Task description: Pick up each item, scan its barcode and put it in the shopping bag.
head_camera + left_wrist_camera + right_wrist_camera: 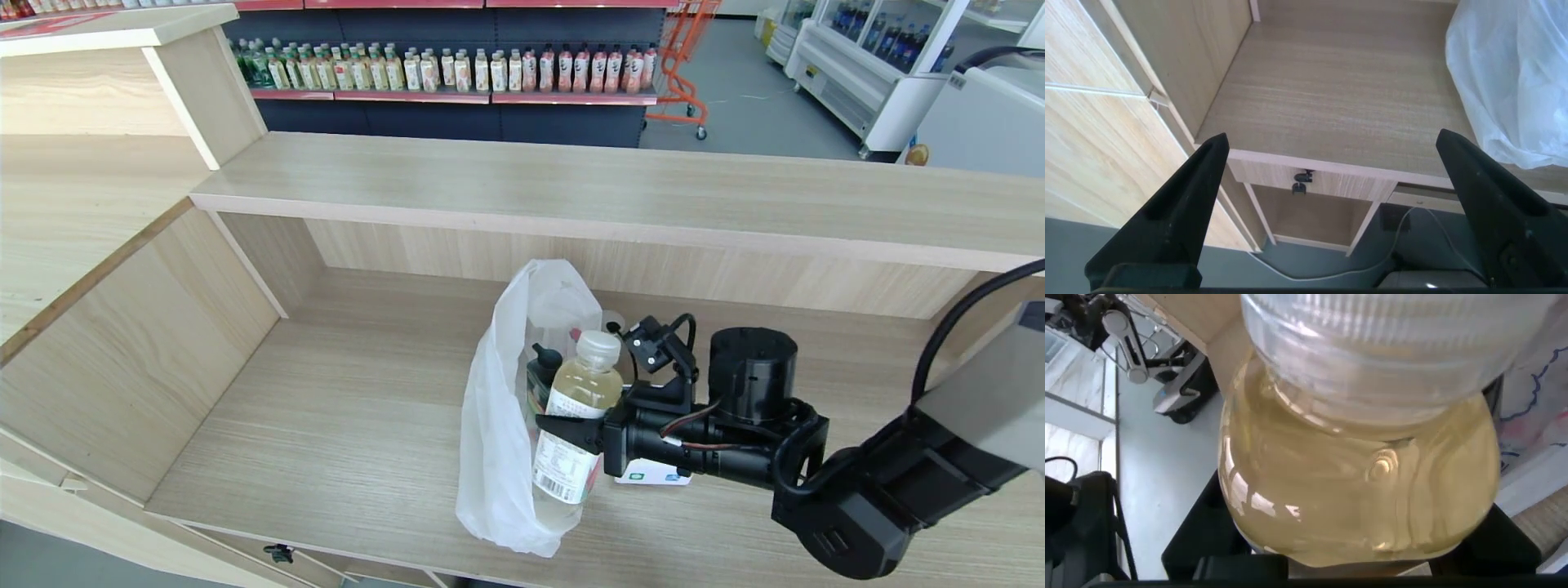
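Note:
A clear bottle (581,392) of pale yellow drink, with a white cap and a barcode label, stands upright at the open side of the white plastic shopping bag (498,425). My right gripper (571,429) is shut on its middle, and the bottle (1364,498) sits close up in the right wrist view. The bag's plastic wraps around the bottle's base. A dark bottle (542,371) with a black cap stands inside the bag behind it. My left gripper (1333,140) is open, hanging over the counter's front edge, left of the bag (1519,82).
A small white device (653,474) with a green mark lies on the wooden counter (343,425) under my right arm. A raised ledge (620,196) runs along the back and a side wall (139,351) closes the left. Store shelves stand behind.

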You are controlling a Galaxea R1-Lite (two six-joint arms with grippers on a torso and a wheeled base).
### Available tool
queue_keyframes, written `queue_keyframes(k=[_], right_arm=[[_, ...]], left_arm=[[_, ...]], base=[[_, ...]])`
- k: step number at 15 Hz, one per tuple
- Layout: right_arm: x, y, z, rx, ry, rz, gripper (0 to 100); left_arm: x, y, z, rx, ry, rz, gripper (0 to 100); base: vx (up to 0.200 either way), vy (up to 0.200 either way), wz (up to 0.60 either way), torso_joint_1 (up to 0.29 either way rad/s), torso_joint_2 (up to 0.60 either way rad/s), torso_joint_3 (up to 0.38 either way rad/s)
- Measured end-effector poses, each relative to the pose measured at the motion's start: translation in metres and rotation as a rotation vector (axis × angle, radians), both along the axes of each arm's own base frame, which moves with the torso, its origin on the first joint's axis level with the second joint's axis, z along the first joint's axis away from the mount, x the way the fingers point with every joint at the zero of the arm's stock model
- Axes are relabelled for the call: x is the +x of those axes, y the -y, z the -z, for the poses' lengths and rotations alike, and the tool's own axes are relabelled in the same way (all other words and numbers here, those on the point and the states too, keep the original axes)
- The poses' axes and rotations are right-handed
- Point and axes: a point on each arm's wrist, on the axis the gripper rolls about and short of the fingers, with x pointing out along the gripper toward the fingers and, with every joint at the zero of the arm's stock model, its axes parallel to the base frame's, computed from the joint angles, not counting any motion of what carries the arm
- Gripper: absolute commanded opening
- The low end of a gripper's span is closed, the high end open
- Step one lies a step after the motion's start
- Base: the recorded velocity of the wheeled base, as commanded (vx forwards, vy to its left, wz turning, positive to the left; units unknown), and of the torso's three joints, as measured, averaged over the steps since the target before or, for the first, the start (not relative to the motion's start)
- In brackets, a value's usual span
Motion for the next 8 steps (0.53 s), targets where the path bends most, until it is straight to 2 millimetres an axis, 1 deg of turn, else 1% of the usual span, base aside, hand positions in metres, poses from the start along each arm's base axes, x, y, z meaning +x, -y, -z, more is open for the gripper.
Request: queue_keyframes(k=[3, 6, 8], right_arm=[[0.008, -0.003, 0.013, -0.003, -0.008, 0.006, 0], [0.018, -0.007, 0.021, 0.01, 0.0, 0.013, 0], [0.027, -0.009, 0.022, 0.034, 0.04, 0.021, 0]], left_arm=[[0.0, 0.0, 0.0, 0.001, 0.0, 0.0, 100], [0.0, 0.0, 0.0, 0.0, 0.0, 0.001, 100], [0.0, 0.0, 0.0, 0.001, 0.0, 0.001, 100]], base=[[0.0, 0.0, 0.0, 0.0, 0.0, 0.0], [0.0, 0.0, 0.0, 0.0, 0.0, 0.0], [0.0, 0.0, 0.0, 0.0, 0.0, 0.0]])
